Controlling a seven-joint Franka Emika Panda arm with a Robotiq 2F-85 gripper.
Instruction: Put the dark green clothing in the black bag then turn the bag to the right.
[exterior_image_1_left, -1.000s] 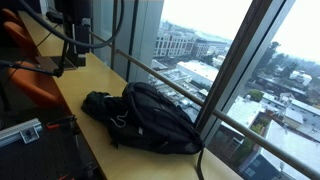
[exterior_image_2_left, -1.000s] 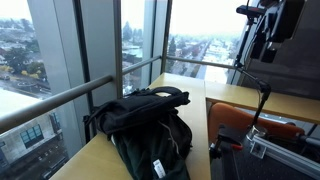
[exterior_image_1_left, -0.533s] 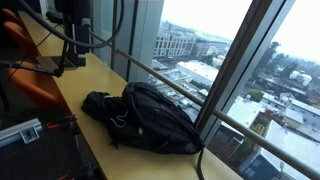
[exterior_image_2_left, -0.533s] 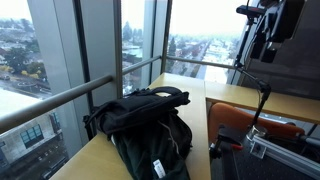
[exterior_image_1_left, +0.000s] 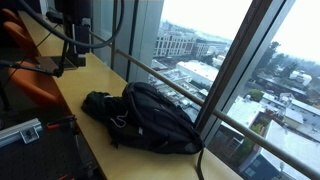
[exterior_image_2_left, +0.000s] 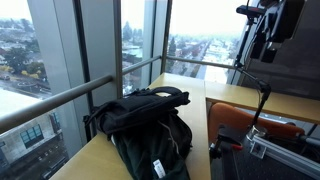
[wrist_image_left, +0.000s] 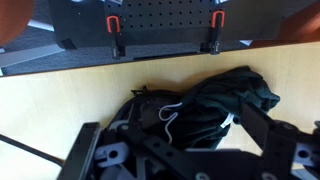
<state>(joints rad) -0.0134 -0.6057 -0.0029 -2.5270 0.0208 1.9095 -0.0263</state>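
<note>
A black bag (exterior_image_1_left: 160, 122) lies on its side on the wooden table (exterior_image_1_left: 90, 75) beside the window; it also shows in the other exterior view (exterior_image_2_left: 145, 130) and the wrist view (wrist_image_left: 185, 120). The dark green clothing (wrist_image_left: 255, 92) is bunched at one end of the bag, touching it (exterior_image_1_left: 95, 103) (exterior_image_2_left: 172, 95). I cannot tell how far inside the bag it is. My gripper (wrist_image_left: 170, 140) is open and empty, high above the bag and apart from it. In both exterior views the gripper shows, near the top.
A metal rail (exterior_image_1_left: 170, 80) and tall window panes run along the table's far side. Orange chairs (exterior_image_1_left: 25, 60) and clamped equipment (exterior_image_2_left: 255, 145) stand on the near side. A black cable (exterior_image_1_left: 90, 40) hangs from the arm.
</note>
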